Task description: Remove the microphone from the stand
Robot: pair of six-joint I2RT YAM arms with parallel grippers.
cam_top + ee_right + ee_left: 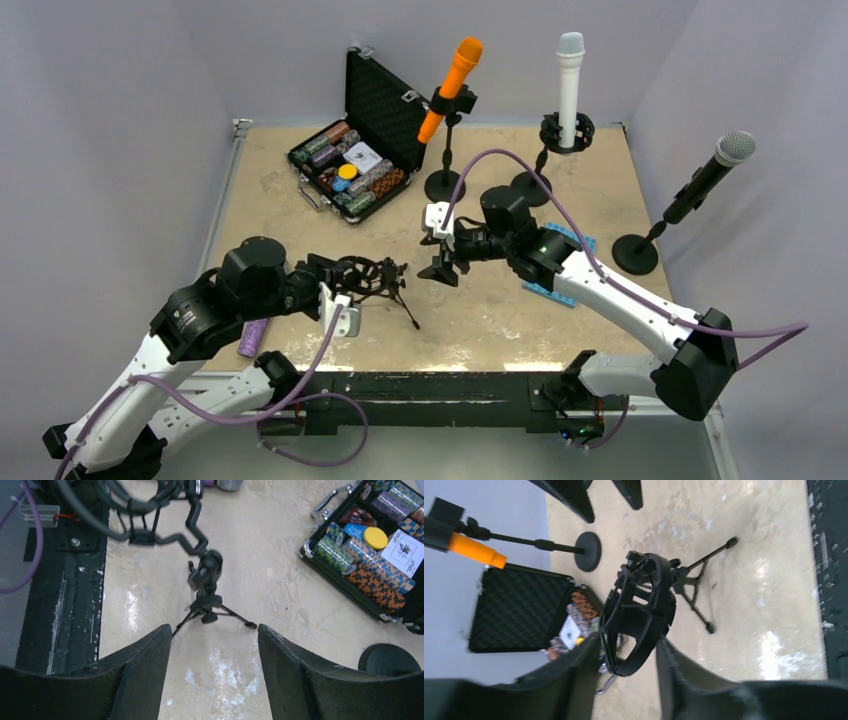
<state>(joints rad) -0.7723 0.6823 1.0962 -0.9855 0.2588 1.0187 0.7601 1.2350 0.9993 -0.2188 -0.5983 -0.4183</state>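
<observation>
Microphone (252,337) flat on table (500,310), off stand (375,278); open case (385,105) of poker chips (372,183).

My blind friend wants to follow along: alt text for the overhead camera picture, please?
Over a tan table, the left tool straddles the ring mount of a black tripod stand; the right tool hangs open beside it. Behind stand an open chip case, an orange microphone, a white one and a black one.

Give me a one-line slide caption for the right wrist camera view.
Open right gripper poised beside the small tripod mic stand, with the poker chip case open at right.
</observation>
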